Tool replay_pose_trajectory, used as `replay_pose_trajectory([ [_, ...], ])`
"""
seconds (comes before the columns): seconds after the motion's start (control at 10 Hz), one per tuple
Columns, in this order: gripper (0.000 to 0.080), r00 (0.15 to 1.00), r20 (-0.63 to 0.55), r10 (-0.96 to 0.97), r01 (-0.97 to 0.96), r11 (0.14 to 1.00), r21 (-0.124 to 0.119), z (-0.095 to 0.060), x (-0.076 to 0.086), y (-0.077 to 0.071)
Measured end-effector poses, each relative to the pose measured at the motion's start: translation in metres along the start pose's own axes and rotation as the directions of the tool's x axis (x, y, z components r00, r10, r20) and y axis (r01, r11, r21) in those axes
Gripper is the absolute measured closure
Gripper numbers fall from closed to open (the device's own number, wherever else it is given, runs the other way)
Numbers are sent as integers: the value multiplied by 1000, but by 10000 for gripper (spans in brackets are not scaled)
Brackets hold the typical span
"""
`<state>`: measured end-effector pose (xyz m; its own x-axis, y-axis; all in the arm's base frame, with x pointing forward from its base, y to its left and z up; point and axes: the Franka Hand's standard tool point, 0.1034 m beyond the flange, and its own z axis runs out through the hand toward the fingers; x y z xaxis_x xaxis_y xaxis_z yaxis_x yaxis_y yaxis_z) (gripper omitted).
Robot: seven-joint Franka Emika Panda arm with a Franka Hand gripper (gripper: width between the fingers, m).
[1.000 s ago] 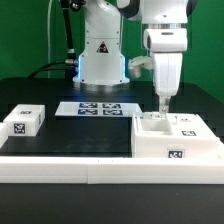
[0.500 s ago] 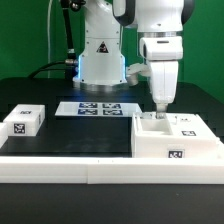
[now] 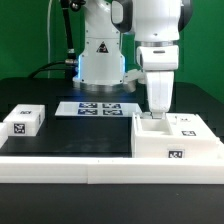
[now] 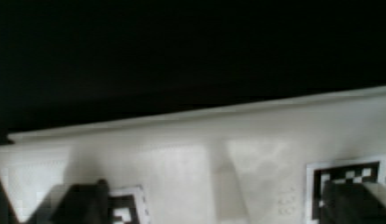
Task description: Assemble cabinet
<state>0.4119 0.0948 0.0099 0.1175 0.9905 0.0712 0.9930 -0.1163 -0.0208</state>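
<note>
The white cabinet body, a box with tags on its top and front, stands at the exterior view's right. My gripper hangs at the far rim of its left part. In the wrist view the body fills the lower half, and my gripper is open with its dark fingers wide apart and nothing between them. A tag on the body shows beside the other finger. A small white tagged part lies at the exterior view's left.
The marker board lies on the black table in front of the robot base. A white ledge runs along the table's front edge.
My gripper has moved toward the exterior view's left and lowered toward the cabinet body. The parts have not moved.
</note>
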Motion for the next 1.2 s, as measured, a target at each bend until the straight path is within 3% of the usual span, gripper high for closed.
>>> replay_pose_trajectory([
  [0.1, 298, 1000, 0, 2, -2, 1000, 0, 0, 0, 0],
  [0.3, 617, 1000, 0, 5, -5, 1000, 0, 0, 0, 0],
  [0.4, 617, 1000, 0, 6, -6, 1000, -1, 0, 0, 0],
  [0.5, 731, 1000, -1, 7, -7, 1000, -2, 0, 0, 0],
  [1.0, 731, 1000, 1, 14, -14, 1000, -1, -1, 0, 0],
  [1.2, 729, 999, 32, 42, -42, 999, 7, -20, -2, 2],
])
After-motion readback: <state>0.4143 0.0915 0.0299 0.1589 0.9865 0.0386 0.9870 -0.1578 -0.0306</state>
